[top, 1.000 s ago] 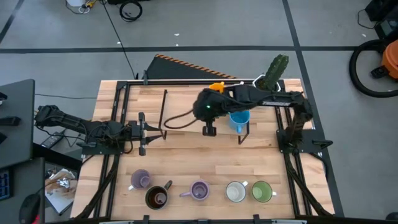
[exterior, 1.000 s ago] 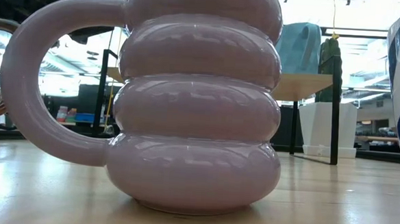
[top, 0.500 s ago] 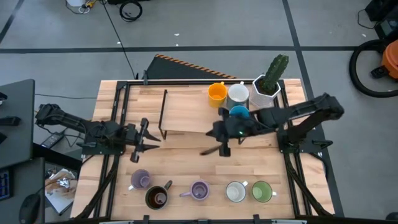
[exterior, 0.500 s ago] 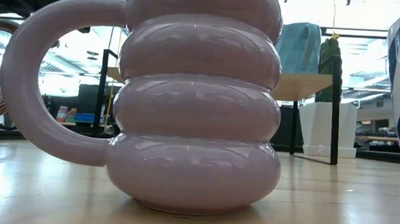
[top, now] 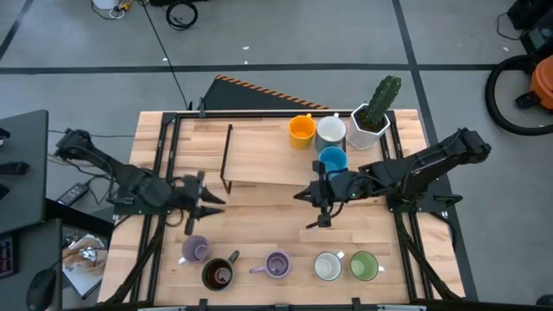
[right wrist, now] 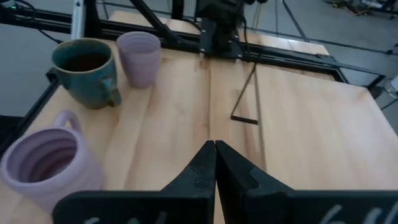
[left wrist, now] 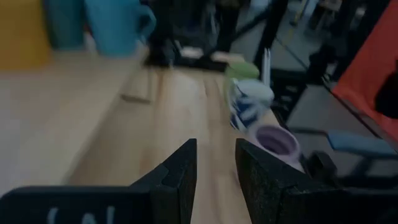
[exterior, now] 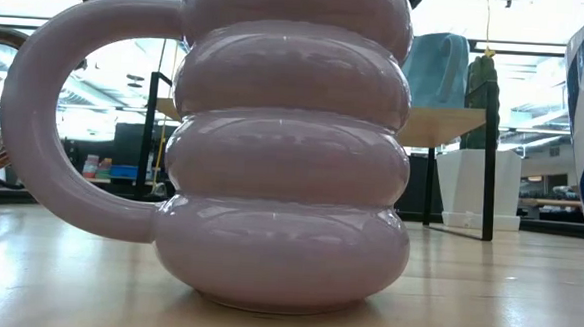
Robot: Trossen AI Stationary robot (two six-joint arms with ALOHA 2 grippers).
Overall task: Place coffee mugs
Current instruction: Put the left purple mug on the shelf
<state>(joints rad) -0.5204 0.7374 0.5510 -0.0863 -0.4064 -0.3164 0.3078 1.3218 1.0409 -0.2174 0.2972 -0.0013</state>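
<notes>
Near edge of wooden table (top: 259,238), a row of five mugs, left to right in the high view: plain lavender mug (top: 194,250), dark brown mug (top: 217,274), ribbed lavender mug (top: 276,264), white mug (top: 327,267), green mug (top: 364,265). All upright, each apart from its neighbour; white and green just beside each other. Ribbed lavender mug fills the low view, handle to the left.

Mid-table, left: left pincer (top: 200,204), above the plain lavender mug, pointing right across the table. Fingers parted by a narrow gap, nothing between them. Grasping nothing.

Mid-table, right: right pincer (top: 318,210), near the blue mug (top: 333,160), pointing left across the table. Fingers (right wrist: 200,168) clenched flat together, grasping nothing.

Behind the pincers: low wooden shelf on a thin black frame (top: 259,155), spanning the middle of the table. Blue mug upright at its right end.

Far edge, right: orange mug (top: 301,129) and a second white mug (top: 330,131) side by side, close together, just behind the blue mug. White hexagonal pot with green cactus (top: 375,111) just beside the white mug.
</notes>
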